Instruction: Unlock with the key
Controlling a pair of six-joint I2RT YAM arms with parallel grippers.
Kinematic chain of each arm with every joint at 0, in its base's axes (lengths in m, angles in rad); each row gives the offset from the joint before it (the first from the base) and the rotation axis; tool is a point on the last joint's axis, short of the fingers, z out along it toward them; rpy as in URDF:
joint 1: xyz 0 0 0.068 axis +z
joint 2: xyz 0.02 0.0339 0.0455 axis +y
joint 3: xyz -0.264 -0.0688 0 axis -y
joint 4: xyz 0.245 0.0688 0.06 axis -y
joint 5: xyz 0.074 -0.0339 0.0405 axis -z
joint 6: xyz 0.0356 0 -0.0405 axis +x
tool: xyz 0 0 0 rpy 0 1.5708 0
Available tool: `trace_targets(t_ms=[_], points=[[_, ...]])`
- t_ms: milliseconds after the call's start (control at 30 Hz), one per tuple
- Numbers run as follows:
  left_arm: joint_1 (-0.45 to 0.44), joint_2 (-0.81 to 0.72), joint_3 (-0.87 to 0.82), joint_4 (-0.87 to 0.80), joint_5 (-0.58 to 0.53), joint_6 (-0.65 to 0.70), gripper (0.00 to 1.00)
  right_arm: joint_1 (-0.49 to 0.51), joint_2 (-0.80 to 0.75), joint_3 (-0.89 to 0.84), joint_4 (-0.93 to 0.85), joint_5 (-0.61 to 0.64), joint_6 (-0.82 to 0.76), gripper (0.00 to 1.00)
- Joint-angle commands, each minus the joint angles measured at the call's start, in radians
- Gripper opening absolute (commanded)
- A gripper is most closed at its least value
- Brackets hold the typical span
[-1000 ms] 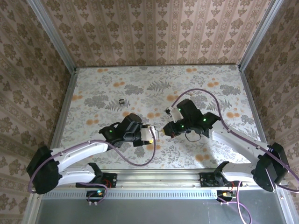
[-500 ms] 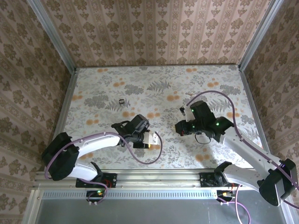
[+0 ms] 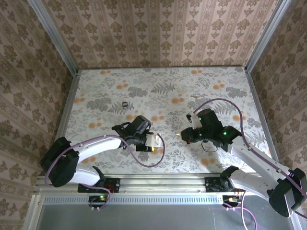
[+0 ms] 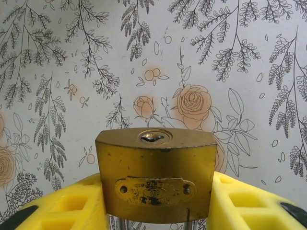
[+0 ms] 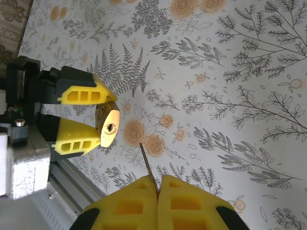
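Brass padlock (image 4: 156, 175) clamped in left gripper (image 4: 156, 196), keyhole (image 4: 152, 137) facing outward. Right gripper (image 5: 158, 189) pinched tight on key (image 5: 147, 165); blade tip near keyhole, apart from it, not inserted.

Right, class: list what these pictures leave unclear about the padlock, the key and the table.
1. Shackle of the padlock: left wrist view, cut off by the bottom edge, so locked or open is unclear.
2. Head of the key: right wrist view, hidden between the shut right hand's pads; the blade sticks out.
3. Small dark thing on the table: top view, too small to identify.
4. Padlock's plate: left wrist view, lettering blurred.
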Motion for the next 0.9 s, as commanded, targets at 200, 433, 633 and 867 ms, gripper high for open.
trace_targets(t_ms=[200, 433, 633, 867], points=[[-0.009, -0.132, -0.025, 0.196, -0.006, -0.031, 0.02, 0.006, -0.001, -0.04, 0.1, -0.135, 0.099, 0.0], [-0.063, -0.209, -0.053, 0.253, -0.049, -0.026, 0.02, 0.043, 0.018, -0.026, 0.156, -0.176, 0.178, 0.0], [-0.086, -0.236, -0.063, 0.26, -0.09, -0.016, 0.02, 0.082, 0.043, -0.004, 0.181, -0.187, 0.22, 0.0], [-0.091, -0.236, -0.063, 0.251, -0.098, -0.024, 0.02, 0.113, 0.053, -0.001, 0.187, -0.163, 0.227, 0.0]])
